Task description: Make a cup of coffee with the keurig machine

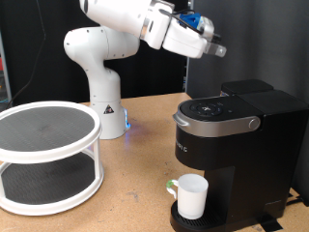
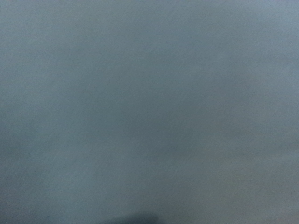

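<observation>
1. I see the white cup point(image 1: 191, 196) standing upright on the round drip base of the keurig machine point(image 1: 232, 155), under the brew head, with its handle turned toward the exterior view's left.
2. The keurig machine sits on the wooden table point(image 1: 135, 184) at the exterior view's right; its grey-silver lid handle point(image 1: 220, 120) curves across the front of the top, and the lid looks closed and flat.
3. The gripper point(image 1: 218, 48) hangs in the air above the machine, near the exterior view's top, well apart from the lid and from the cup.
4. From here I cannot tell whether its fingers are spread or pressed together; they are too small and dark against the background. Nothing shows between them.
5. The white arm point(image 1: 126, 21) reaches from its base point(image 1: 104, 111) at the back of the table, over toward the exterior view's right.
6. At the exterior view's left stands a white two-tier round rack point(image 1: 46, 155) with dark mesh shelves, well apart from the machine.
7. My wrist view gives only a flat grey-blue blur, with a faint dark smudge at one edge; I can make out no object in it.
</observation>
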You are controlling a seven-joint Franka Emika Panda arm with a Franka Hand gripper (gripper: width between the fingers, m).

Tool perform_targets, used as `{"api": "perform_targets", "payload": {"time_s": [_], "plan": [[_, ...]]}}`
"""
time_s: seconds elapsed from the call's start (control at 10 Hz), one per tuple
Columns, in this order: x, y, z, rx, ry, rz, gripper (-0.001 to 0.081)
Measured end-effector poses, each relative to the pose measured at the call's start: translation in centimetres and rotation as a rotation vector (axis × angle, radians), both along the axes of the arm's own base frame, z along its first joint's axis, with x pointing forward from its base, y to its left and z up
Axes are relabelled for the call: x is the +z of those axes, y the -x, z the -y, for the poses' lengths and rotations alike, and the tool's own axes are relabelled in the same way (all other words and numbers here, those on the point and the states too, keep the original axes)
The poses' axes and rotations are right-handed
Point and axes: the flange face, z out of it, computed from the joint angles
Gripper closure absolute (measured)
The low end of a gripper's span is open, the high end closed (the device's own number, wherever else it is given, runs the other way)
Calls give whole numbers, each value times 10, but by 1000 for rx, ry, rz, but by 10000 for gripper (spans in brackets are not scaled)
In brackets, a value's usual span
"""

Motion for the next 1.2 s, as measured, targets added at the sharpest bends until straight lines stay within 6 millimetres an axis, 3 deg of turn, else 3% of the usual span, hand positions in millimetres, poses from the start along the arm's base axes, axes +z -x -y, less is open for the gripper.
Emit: {"api": "perform_targets", "payload": {"time_s": [0.3, 0.6, 0.9, 1.2], "plan": [[-18, 13, 1, 200, 329, -163, 3], [-25, 14, 5, 203, 347, -203, 3], [-32, 32, 10, 426, 523, -425, 3], [-34, 36, 16, 485, 534, -499, 3]]}}
